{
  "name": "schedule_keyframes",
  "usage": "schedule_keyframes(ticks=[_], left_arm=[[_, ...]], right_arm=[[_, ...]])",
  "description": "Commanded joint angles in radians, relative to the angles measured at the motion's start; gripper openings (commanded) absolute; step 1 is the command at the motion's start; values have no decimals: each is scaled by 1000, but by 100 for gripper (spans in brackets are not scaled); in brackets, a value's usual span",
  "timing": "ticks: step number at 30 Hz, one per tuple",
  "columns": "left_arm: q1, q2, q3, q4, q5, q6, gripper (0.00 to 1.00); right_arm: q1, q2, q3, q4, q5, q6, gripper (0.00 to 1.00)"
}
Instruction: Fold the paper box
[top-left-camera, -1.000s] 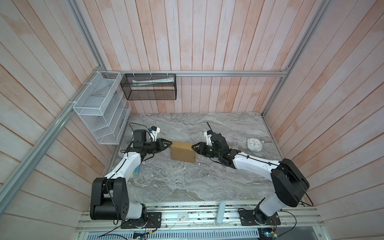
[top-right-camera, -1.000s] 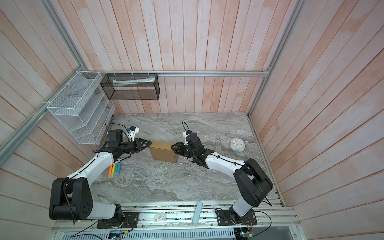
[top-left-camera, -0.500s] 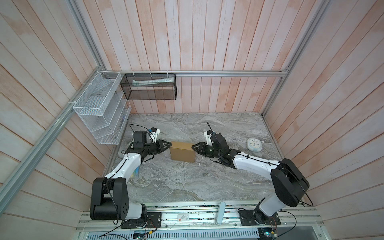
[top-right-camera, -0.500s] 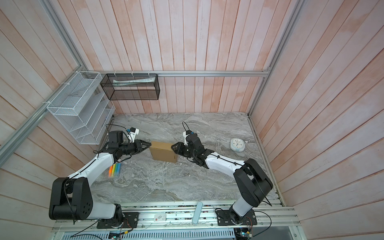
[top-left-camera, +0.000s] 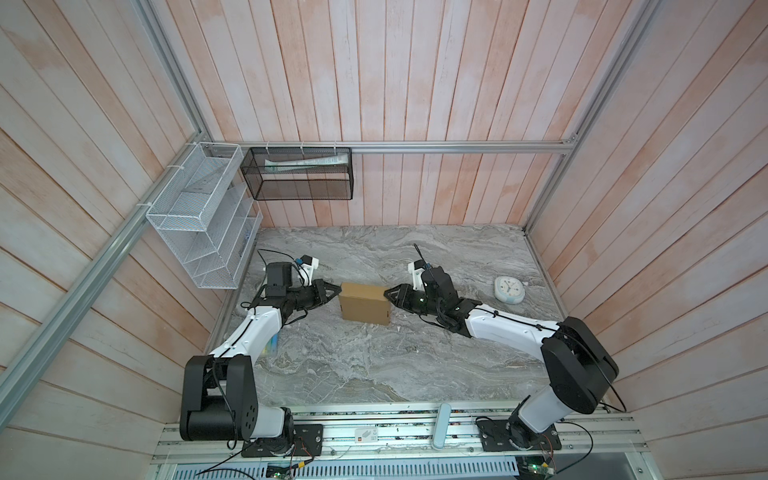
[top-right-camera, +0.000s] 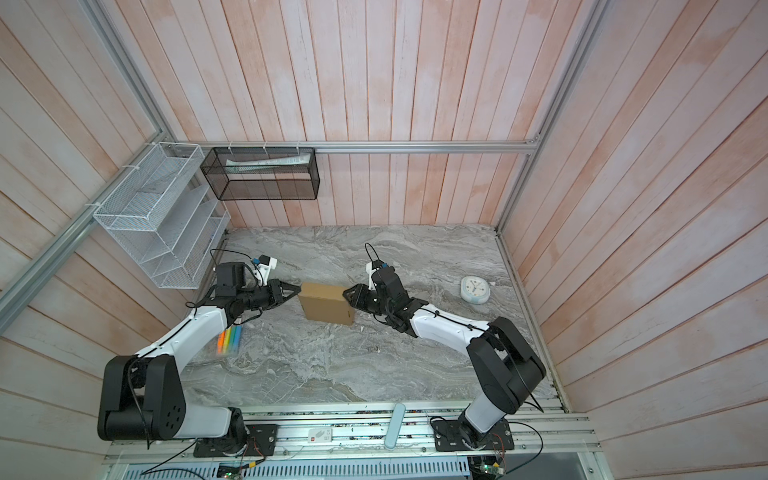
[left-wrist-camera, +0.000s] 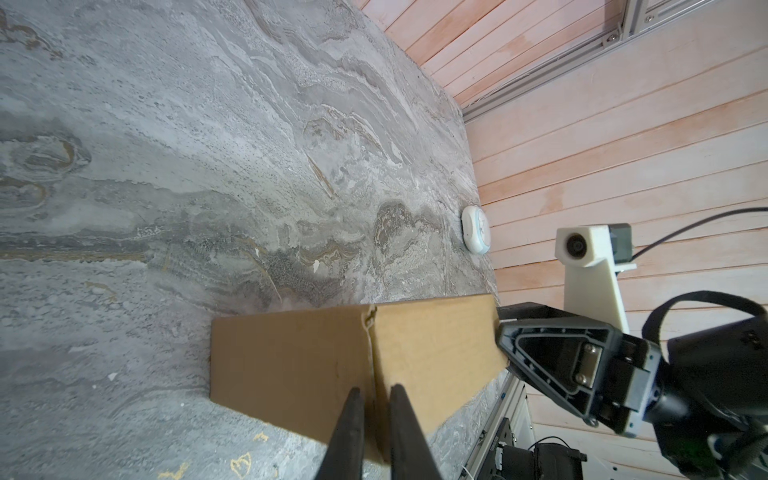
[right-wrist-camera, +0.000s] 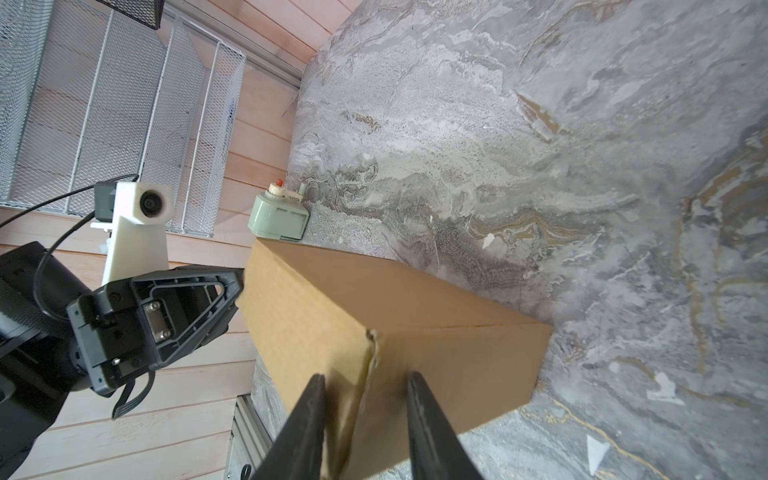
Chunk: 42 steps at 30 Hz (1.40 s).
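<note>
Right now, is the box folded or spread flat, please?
Folded: the box stands as a closed block, walls up, no flaps spread.

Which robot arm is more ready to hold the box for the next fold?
Left, probably: the left claw pinches the paper box at its corner fold, while the right claw only straddles the other corner, jaws wider apart.

The left arm (top-left-camera: 254, 332) and right arm (top-left-camera: 509, 330) wore white shells between bulky black joint housings, thin black cables trailing along them. A white camera bracket (right-wrist-camera: 137, 232) sat on each wrist. The left gripper (top-left-camera: 333, 288) and right gripper (top-left-camera: 387, 292) had black triangular open-framed fingers (right-wrist-camera: 158, 320) with silver screws.
</note>
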Motion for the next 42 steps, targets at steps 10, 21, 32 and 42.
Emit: schedule_keyframes(ticks=[10, 21, 32, 42], left_arm=[[8, 27, -31, -46, -20, 21, 1], [16, 9, -11, 3, 38, -35, 18], [40, -28, 41, -4, 99, -59, 29], [35, -26, 58, -132, 72, 27, 29]], right_arm=[[5, 48, -15, -42, 4, -1, 23], [-24, 46, 48, -99, -12, -64, 27], [-31, 44, 104, -145, -18, -105, 37], [-30, 50, 112, -146, -38, -115, 38]])
